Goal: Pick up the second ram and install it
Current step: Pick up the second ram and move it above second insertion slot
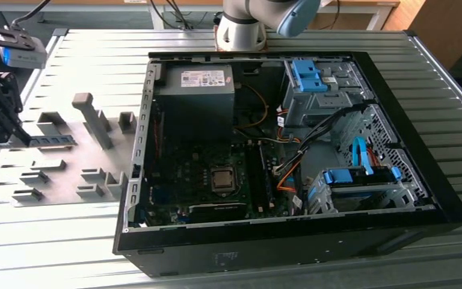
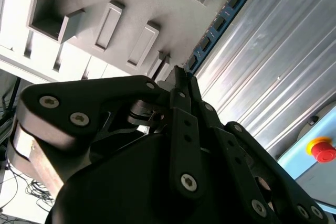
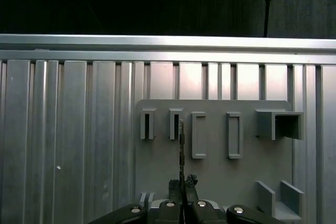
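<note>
Jaws closed near the middle of the second ram [image 2: 218,22], the gripper [image 2: 179,80] pinching the green-blue strip so that about half its length stood out on each side of the fingertips [image 2: 185,85]. In the first wrist view the strip appeared edge-on as a thin dark line, rising from the pinch over the grey holder plate [image 3: 215,179] and passing between two of the holder blocks [image 3: 198,135]. Whether the strip had fully cleared those blocks could not be told. In the exterior view the held strip lay at the exterior view's left, over the plate on the ribbed metal table [image 1: 94,60], well apart from the open computer case [image 1: 432,208] and its mainboard [image 1: 187,171]. Hazards, as judged: a grip near the middle left a free half on each side, so any knock against a block or the case wall could twist or slip the strip in the pinch; a strip tilted in the grip would meet its slot askew and bind or stress the board; loose cables [image 1: 291,165] beside the mainboard could catch a free end.
</note>
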`<action>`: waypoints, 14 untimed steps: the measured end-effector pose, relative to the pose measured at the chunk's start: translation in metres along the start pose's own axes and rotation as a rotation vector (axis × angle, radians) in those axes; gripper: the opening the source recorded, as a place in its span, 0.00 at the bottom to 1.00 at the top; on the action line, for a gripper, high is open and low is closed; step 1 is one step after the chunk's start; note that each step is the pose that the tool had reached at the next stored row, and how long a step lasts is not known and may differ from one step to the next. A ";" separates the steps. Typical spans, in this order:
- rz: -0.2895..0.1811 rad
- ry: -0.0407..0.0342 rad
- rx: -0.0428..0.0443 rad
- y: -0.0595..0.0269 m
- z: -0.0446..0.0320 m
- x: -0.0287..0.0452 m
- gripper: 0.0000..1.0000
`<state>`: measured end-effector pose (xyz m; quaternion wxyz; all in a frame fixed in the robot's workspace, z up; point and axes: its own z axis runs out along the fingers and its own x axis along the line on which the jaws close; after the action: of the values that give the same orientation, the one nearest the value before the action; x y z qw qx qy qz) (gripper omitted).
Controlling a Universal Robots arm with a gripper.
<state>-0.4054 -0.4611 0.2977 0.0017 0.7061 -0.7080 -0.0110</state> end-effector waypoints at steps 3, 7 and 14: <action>0.000 0.0000 0.0000 0.0000 -0.0028 0.0000 0.14; 0.000 -0.0001 0.0001 0.0001 -0.0056 -0.0001 0.14; 0.000 0.0000 0.0000 0.0001 -0.0088 -0.0001 0.14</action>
<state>-0.4054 -0.4611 0.3065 0.0017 0.7061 -0.7080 -0.0110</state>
